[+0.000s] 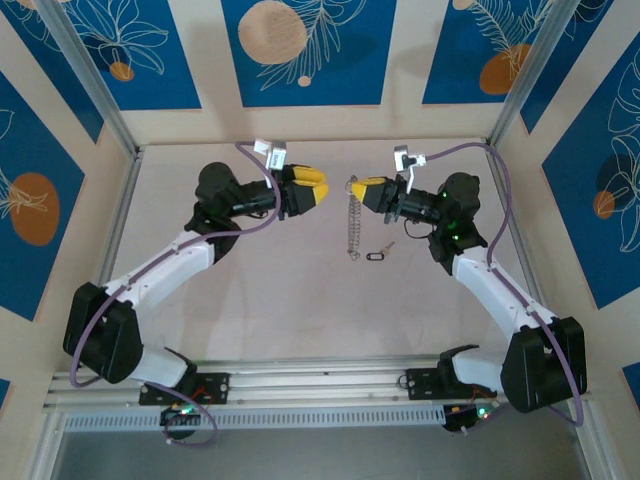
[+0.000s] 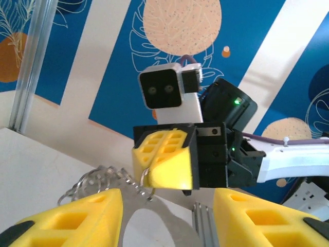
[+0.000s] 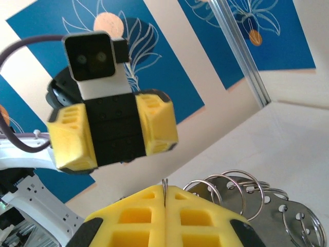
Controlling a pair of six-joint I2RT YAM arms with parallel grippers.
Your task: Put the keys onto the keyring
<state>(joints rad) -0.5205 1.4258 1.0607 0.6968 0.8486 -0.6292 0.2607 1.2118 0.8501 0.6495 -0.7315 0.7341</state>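
The keyring [image 1: 352,225] hangs as a silvery chain of small rings from my right gripper [image 1: 360,188], which is shut on its top end above the table. In the right wrist view the yellow fingertips [image 3: 177,198] pinch a thin wire, with the other rings [image 3: 231,188] fanned out to the right. My left gripper [image 1: 318,188] faces it from the left, a short gap away, open with nothing between its fingers [image 2: 82,216]. A tiny key [image 1: 378,254] with a black tag lies on the table just right of the chain's lower end.
The beige table [image 1: 280,310] is walled at the back and sides by blue patterned panels [image 1: 300,50] and aluminium posts [image 1: 90,80]. Both arm bases stand on the rail [image 1: 320,385] along the near edge.
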